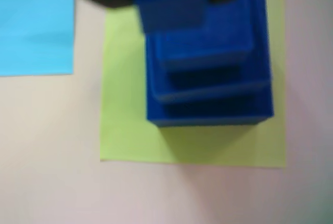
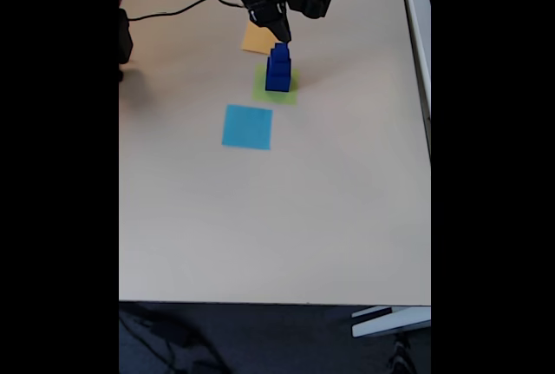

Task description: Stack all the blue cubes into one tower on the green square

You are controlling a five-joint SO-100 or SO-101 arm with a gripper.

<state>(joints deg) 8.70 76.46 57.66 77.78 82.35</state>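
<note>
The blue cubes stand as a tower on the green square, toward one edge of it. The pincer is holding the top cube. A bump could topple the tower. Beside the green square lie a light blue square and an orange square on the tabletop.
</note>
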